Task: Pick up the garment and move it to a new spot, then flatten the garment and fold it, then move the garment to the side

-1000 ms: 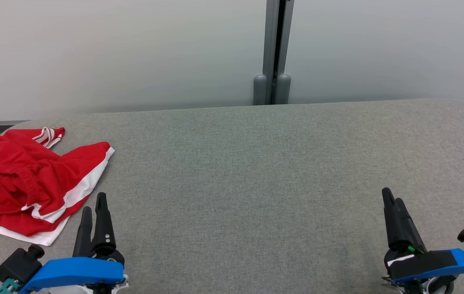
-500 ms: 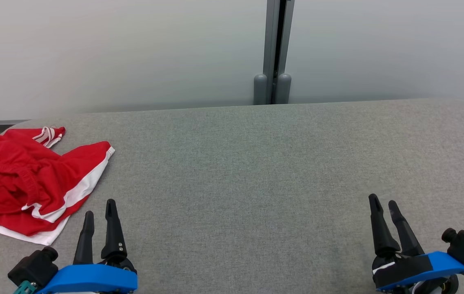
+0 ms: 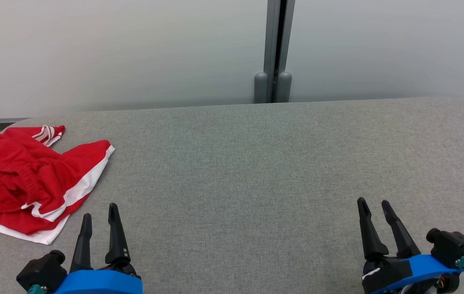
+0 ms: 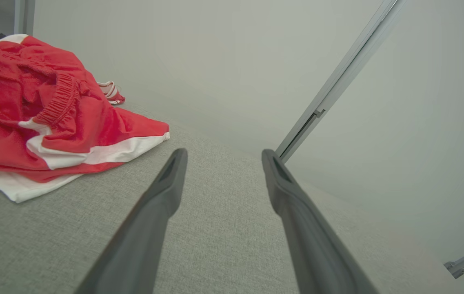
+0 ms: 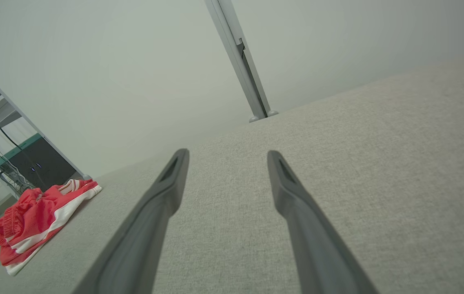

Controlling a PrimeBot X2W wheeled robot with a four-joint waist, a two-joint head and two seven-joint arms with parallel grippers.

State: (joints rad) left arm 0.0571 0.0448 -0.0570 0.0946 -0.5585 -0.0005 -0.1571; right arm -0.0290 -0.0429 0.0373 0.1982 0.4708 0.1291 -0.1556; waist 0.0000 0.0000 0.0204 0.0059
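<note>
Item under handling: red shorts (image 3: 27, 179), lying crumpled at the far-left part of the grey fabric surface (image 3: 256, 163) and running past the left edge of the head view. White side stripes and a white hem panel face up. The left wrist view shows a gathered elastic waistband on top of the heap. The cloth is bunched and overlapped, neither flat nor folded. Both grippers are clear of it.

The left gripper (image 3: 99, 211) is at the lower left of the head view, fingers pointing away from the robot. Its jaws are spread apart, with bare fabric surface showing between them, and it holds nothing. The fingertips sit near the closest corner of the shorts, apart from the cloth. The fingers hover above the surface.

The right gripper (image 3: 374, 202) is at the lower right of the head view, its jaws likewise spread and empty. It is well apart from the shorts, with the wide bare middle of the surface between them. In the right wrist view the shorts appear small at the lower left, by the surface's far corner.

Behind the surface stand pale wall panels (image 3: 113, 53), joined by a grey metal post (image 3: 273, 45) with two rounded feet at its base. The right wrist view also shows a dark cabinet (image 5: 40, 163) beyond the end of the surface where the shorts lie.
</note>
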